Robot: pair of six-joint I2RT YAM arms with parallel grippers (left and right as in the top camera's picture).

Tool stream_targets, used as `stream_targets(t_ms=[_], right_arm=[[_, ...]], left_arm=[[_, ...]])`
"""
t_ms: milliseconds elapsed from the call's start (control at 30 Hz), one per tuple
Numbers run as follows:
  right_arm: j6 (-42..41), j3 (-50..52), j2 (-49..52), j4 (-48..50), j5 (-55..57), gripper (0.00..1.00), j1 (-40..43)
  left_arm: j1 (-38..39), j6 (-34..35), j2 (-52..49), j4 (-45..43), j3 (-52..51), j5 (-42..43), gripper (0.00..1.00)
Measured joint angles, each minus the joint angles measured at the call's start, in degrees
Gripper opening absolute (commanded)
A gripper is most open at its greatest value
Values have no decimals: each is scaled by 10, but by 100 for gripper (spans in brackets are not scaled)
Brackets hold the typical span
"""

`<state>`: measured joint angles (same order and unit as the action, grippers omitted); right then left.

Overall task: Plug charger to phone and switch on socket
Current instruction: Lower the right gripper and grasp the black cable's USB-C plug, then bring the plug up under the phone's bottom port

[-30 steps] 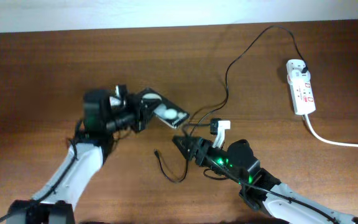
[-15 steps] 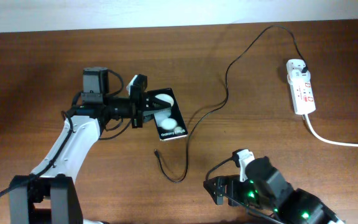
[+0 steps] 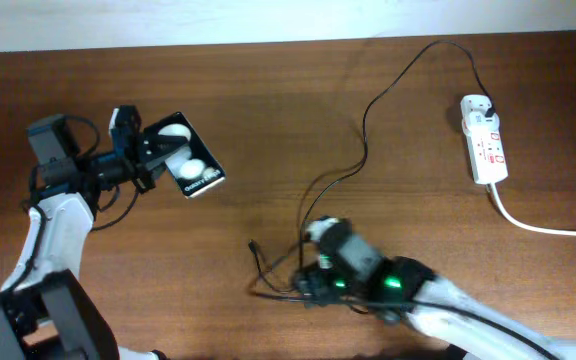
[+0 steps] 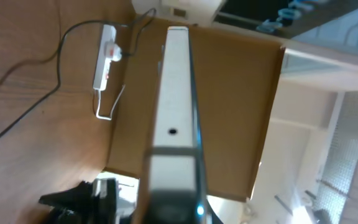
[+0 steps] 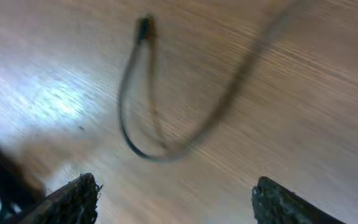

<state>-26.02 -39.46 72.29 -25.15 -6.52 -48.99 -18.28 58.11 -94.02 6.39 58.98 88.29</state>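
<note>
Phone [image 3: 190, 168] clamped tight in the left hand [image 3: 146, 158]; right hand [image 5: 176, 202] spread wide, hovering over the charger [image 3: 365, 130] loop on the counter [image 3: 268, 90].

We see the phone [image 3: 188, 165], black and glossy with two round white reflections, at 10 o'clock in the left hand. It is tilted, with its lettered end toward 4 o'clock. The socket [image 3: 486, 140], a white strip with red marks, lies at 2 o'clock. The charger [image 3: 365, 140] has its black plug [image 3: 490, 106] on the socket's 12 o'clock end. Its connector tip [image 3: 252, 244] lies free at 6 o'clock, well apart from the phone.
</note>
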Motion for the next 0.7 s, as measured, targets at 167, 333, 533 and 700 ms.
stream_targets(t_ms=[167, 333, 533, 700], right_arm=[[14, -74, 146, 31, 73, 80, -92], [37, -80, 206, 151, 104, 66, -101], [42, -82, 269, 229, 129, 55, -101], [50, -82, 299, 236, 145, 39, -101]], left_arm=[[-16, 0, -88, -1, 0, -2, 0], [-16, 0, -98, -23, 0, -2, 0], [-16, 0, -98, -24, 0, -2, 0], [-16, 0, -98, -24, 0, -2, 0]])
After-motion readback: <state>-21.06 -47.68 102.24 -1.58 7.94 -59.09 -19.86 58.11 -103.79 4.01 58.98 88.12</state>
